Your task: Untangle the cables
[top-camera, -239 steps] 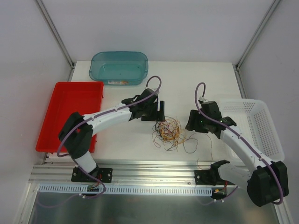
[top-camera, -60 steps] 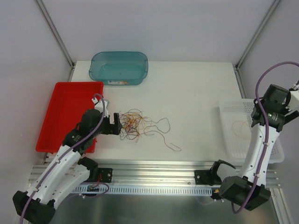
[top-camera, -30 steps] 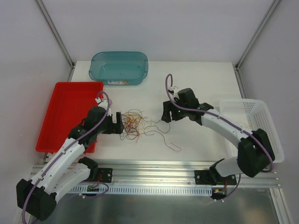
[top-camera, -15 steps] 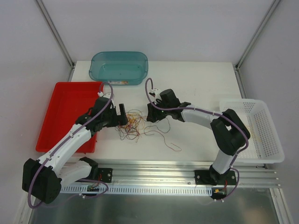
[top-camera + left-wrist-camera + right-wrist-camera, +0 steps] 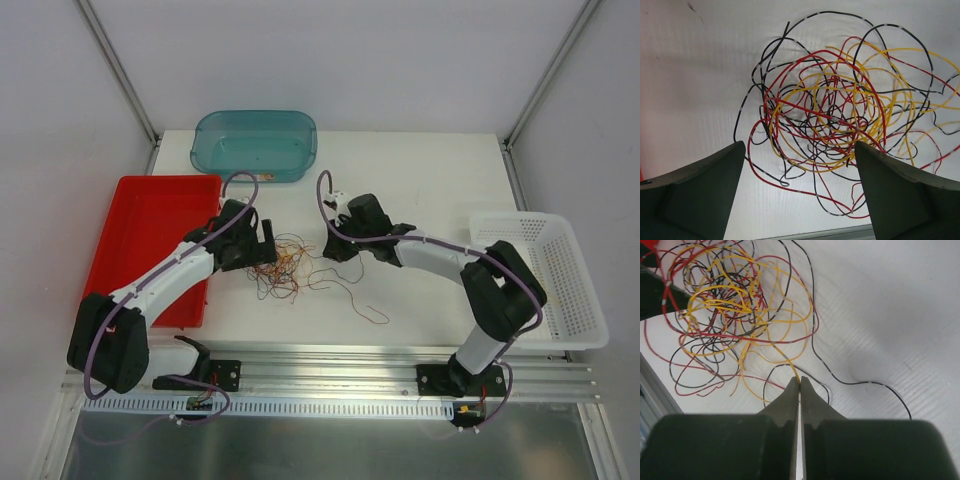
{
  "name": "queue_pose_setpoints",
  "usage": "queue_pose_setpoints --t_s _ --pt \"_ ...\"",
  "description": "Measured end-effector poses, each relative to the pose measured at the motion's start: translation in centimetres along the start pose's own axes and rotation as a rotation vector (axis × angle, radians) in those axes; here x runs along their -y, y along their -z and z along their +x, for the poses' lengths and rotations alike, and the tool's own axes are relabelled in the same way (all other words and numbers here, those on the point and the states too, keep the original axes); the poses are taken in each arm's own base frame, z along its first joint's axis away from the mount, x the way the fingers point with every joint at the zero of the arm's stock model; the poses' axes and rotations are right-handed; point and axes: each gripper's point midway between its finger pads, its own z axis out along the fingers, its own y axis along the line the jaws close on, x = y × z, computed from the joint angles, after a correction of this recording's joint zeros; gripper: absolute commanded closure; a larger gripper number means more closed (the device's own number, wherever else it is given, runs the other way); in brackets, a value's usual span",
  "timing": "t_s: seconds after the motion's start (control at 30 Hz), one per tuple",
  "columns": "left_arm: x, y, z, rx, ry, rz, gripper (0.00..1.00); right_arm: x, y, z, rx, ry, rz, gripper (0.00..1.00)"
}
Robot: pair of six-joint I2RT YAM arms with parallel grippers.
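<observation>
The cables [image 5: 288, 266] lie on the white tabletop [image 5: 420, 180] as a loose, curly tangle of very thin wires in red, yellow and black, between the two claws. The left claw [image 5: 262, 244] stands at the left edge of the tangle. In its wrist view the two dark, matte fingers [image 5: 700, 190] are spread wide and hold nothing, and the cables [image 5: 840, 110] lie just beyond their tips. The right claw [image 5: 336, 248] is at the right edge of the tangle. In its own view this claw [image 5: 799, 384] is closed tight, tips pressed together. One yellow strand of the cables [image 5: 735, 305] runs straight into the tips and seems pinched there. The tabletop surface is faintly ribbed, and a single black wire trails away over it.
</observation>
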Motion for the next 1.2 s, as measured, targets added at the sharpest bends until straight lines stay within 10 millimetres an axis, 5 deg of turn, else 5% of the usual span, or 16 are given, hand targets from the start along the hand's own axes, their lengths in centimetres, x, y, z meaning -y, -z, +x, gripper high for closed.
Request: queue_pose_setpoints --t_s 0.27,0.6,0.83,1.0,1.2 --pt "-0.1 -2.3 0.8 -0.057 0.048 -0.037 0.16 -2.3 4.9 -2.3 0.077 0.059 -0.015 0.99" --pt "-1.1 -5.4 2.7 -0.138 0.097 -0.113 0.42 -3.6 12.6 -4.4 0.156 0.131 0.061 0.99" --pt "0.1 -6.0 2.2 -0.108 0.118 -0.081 0.72 -4.4 21.4 -8.5 0.281 0.202 0.195 0.99" --pt "0.7 -6.2 1.8 -0.089 0.11 -0.06 0.72 -3.6 27.5 -10.1 0.356 0.205 0.331 0.99" --pt "-1.5 -6.3 2.3 -0.089 0.112 -0.144 0.7 -3.8 39.9 -14.8 0.688 0.165 0.503 0.99"
